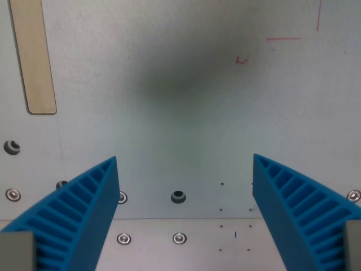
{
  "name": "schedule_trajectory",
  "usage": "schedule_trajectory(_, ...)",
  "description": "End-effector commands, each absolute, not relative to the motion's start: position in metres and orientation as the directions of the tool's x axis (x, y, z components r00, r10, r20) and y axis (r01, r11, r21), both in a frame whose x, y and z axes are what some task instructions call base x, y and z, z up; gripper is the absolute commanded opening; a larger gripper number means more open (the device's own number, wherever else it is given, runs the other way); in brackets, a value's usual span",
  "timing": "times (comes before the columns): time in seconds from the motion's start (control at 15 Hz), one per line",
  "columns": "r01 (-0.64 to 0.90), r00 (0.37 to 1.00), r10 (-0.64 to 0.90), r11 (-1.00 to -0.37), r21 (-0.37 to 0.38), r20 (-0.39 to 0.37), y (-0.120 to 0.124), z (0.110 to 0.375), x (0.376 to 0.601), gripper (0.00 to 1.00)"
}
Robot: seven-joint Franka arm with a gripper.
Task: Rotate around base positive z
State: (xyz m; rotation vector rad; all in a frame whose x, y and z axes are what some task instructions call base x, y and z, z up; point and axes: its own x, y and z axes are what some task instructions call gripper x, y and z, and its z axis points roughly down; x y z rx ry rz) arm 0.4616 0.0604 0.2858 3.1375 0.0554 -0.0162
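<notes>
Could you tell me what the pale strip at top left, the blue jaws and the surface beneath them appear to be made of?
Strip: looks like light unfinished wood, with faint grain and a rounded end. Blue jaws: likely moulded or printed plastic or rubber, matte and ribbed. Surface: probably matte grey painted metal, given the screws and holes, though laminate is possible.

Pale grey metal tabletop (186, 113) with screws (179, 238), red pen marks (282, 40), and perhaps a wooden strip (35, 56).
</notes>
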Motion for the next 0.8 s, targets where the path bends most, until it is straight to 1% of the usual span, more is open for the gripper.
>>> schedule_trajectory(0.07,0.047,0.999,0.047,-0.999,0.003,-0.004,0.0604,0.2885,0.4618,1.00)
schedule_trajectory(0.8,0.174,0.985,0.174,-0.985,0.004,-0.004,0.0604,0.2885,0.4618,1.00)
